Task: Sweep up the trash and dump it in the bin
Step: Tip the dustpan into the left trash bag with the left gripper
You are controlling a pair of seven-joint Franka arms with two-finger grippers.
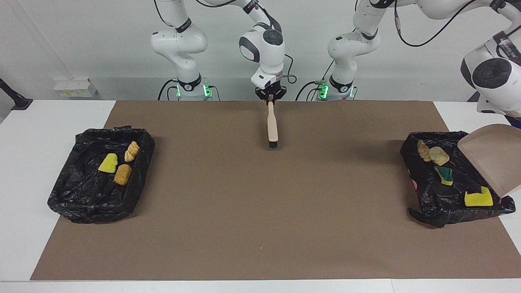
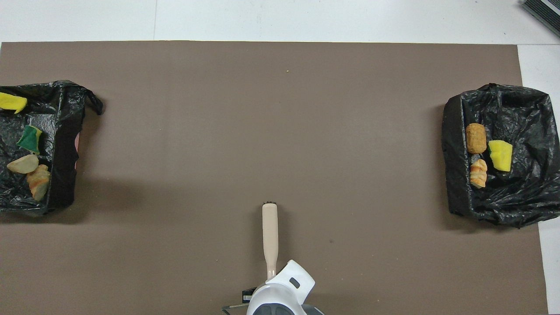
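So all seven trash pieces sit in the two black-lined bins: three (image 1: 120, 162) at the right arm's end, four (image 1: 445, 171) at the left arm's. Right gripper (image 1: 270, 97) has its jaws pinching the brush (image 1: 272, 128). Left arm tilts the dustpan (image 1: 494, 156) over its bin (image 1: 423, 207); can't tell its jaws. Lowering it carelessly could snag the liner.

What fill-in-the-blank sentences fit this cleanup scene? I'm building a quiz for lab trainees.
1. The black-bag-lined bin at the right arm's end of the table holds ___ trash pieces.
2. The black-bag-lined bin at the left arm's end holds ___ pieces.
3. The gripper shut on the pale wooden hand brush belongs to the ___ arm.
4. The beige plastic dustpan is tilted over the bin at the ___ arm's end.

Missing words: three; four; right; left.
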